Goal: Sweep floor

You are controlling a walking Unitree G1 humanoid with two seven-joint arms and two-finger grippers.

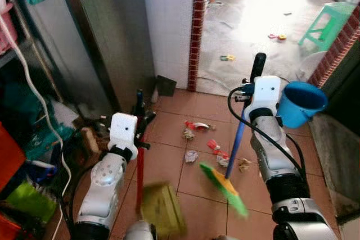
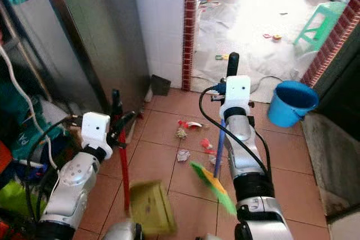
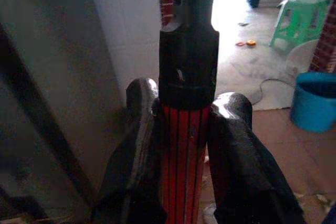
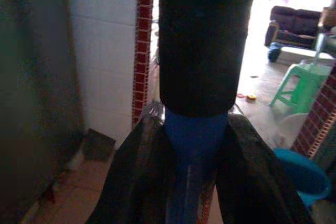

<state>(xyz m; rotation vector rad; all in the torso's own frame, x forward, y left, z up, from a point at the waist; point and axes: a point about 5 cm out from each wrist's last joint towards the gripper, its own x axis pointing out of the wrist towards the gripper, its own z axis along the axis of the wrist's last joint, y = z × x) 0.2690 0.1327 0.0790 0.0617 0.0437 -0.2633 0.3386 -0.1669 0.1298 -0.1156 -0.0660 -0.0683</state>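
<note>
Littered terracotta tiles [image 1: 169, 161]: left gripper [image 3: 184, 129] clamps dustpan handle [image 1: 140, 167], right gripper [image 4: 194, 145] clamps broom [image 1: 236, 144]; no legible writing.

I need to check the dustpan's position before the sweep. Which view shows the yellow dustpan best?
The left eye view: the dustpan shows whole on the tiles, though blurred, below its red handle held by the left gripper. The right eye view shows the same. The left wrist view gives just the handle between the fingers.

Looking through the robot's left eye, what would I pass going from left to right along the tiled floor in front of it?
Red-handled dustpan in the left gripper → scattered litter → green broom head on the blue handle held by the right gripper → blue bucket.
</note>
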